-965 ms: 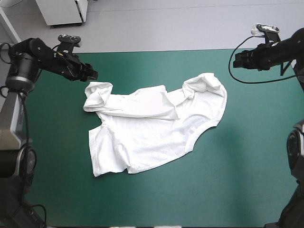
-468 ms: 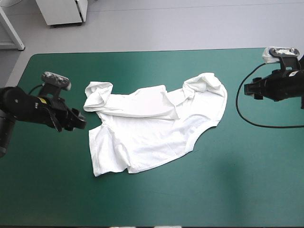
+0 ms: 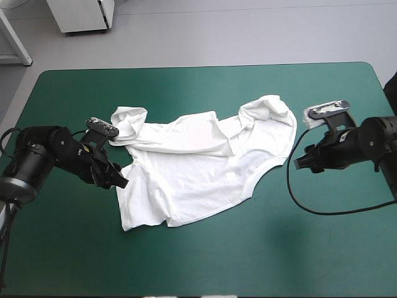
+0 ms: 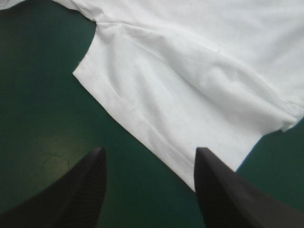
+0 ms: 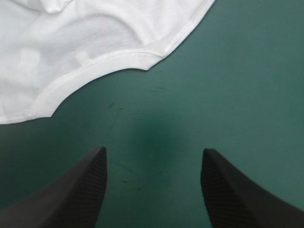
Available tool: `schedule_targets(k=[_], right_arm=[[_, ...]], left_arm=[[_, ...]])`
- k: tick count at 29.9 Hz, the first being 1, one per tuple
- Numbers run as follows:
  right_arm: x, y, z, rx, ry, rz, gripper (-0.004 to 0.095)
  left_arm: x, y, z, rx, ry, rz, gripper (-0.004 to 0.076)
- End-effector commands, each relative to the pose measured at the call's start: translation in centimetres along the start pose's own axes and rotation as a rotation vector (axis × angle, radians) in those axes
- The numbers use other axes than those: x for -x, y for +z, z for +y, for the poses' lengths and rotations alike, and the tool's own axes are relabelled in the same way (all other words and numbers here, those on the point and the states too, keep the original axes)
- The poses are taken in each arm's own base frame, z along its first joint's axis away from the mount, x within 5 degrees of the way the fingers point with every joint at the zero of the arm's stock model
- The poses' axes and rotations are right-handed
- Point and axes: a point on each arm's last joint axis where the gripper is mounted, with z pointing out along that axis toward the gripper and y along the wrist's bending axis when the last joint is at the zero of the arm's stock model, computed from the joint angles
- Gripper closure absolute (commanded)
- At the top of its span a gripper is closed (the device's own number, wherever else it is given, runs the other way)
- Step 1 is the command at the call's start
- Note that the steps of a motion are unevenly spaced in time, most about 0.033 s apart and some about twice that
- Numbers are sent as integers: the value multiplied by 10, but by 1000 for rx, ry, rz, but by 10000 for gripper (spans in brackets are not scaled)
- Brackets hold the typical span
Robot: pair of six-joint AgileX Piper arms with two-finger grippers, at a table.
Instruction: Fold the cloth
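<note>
The white T-shirt [image 3: 198, 164] lies rumpled across the middle of the teal-green table, with bunched sleeves at its far left and far right corners. My left gripper [image 3: 121, 182] hovers above the shirt's left edge, open; in its wrist view the hemmed edge of the T-shirt [image 4: 190, 95] lies just ahead of the left gripper [image 4: 149, 164], partly between the fingers. My right gripper [image 3: 299, 164] is open, a short way right of the shirt. The curved neckline of the T-shirt [image 5: 95, 42] lies ahead of the right gripper [image 5: 154, 164], bare cover between its fingers.
Bare teal-green cover [image 3: 248, 261] surrounds the shirt on all sides, widest toward the near edge. The table's far edge [image 3: 198, 67] runs behind the shirt.
Both arms came down from the table's far corners toward the shirt. The left gripper moved nearer along the shirt's left edge; the right moved nearer, off its right side.
</note>
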Motion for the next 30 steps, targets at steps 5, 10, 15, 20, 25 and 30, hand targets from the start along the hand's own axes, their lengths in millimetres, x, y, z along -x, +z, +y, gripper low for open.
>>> schedule_targets(k=[5,10,15,20,25,30], right_arm=[[6,-14,16,-47,-81,-77,354],[7,-14,15,-59,-64,-84,354],[9,-14,15,-61,-65,-101,354],[10,-11,14,-60,-60,-93,354],[11,-7,14,-58,-52,-80,354],[12,-3,14,-56,-52,-71,354]], left_arm=[[18,27,13,23,-12,4,315],[26,54,23,45,-4,48,315],[39,73,33,49,-1,66,315],[54,85,41,53,21,70,315],[62,97,47,57,28,89,315],[62,114,49,38,24,133,315]])
